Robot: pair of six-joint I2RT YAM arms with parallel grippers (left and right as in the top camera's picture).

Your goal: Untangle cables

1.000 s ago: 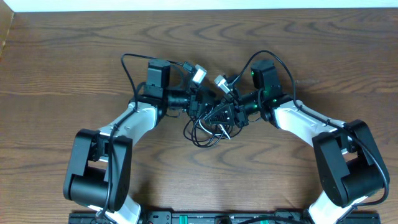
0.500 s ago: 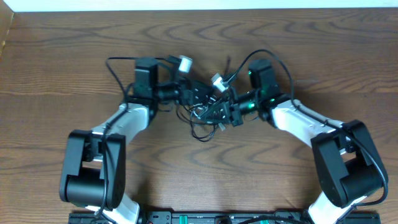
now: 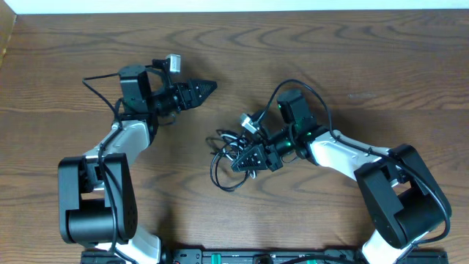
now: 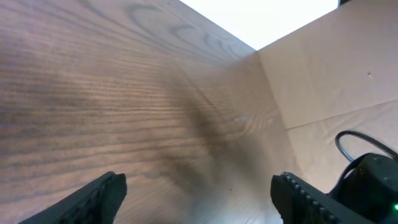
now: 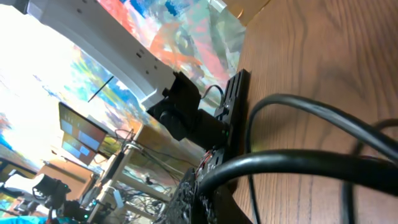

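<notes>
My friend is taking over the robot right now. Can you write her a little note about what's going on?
Left gripper: jaws open, empty, over bare table, well away from the heap.
Right gripper: jaws shut, apparently on a black strand of the cables.
Cables: one tangled heap of loops near the middle of the table.
Done: nothing yet; no cable lies apart from the heap.
Left: pull each cable free of the tangle and lay them apart.
</notes>
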